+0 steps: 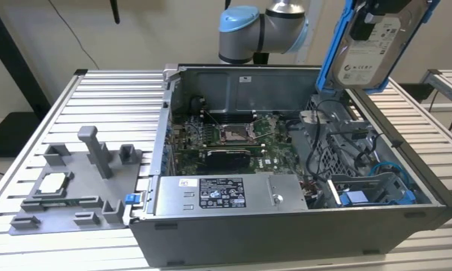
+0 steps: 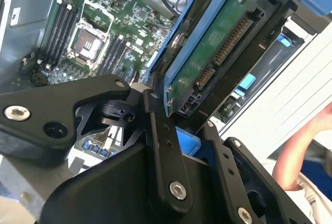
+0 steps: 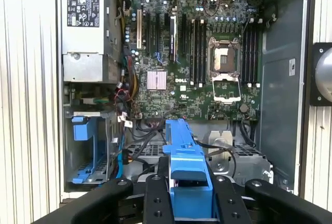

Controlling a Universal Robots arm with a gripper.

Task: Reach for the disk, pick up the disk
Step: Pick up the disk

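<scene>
The disk (image 1: 370, 53), silver with a white label and a blue frame, hangs upright in the air above the far right corner of the open computer case (image 1: 286, 243). My gripper (image 1: 381, 22) is shut on its upper end. In the second wrist view the disk (image 2: 220, 50) shows its green circuit board and connectors, clamped between my black fingers (image 2: 158, 130). The first wrist view shows the disk (image 3: 182, 156) edge-on as a blue frame held in my gripper (image 3: 191, 195), to the right of the case's drive cage.
Inside the case lie the motherboard (image 1: 237, 138), a power supply (image 1: 229, 195) and a blue bracket (image 1: 369, 195). A grey fixture (image 1: 75, 189) holding a small silver chip sits on the slatted table at the exterior view's left. A person's arm (image 2: 303, 149) shows beside the case.
</scene>
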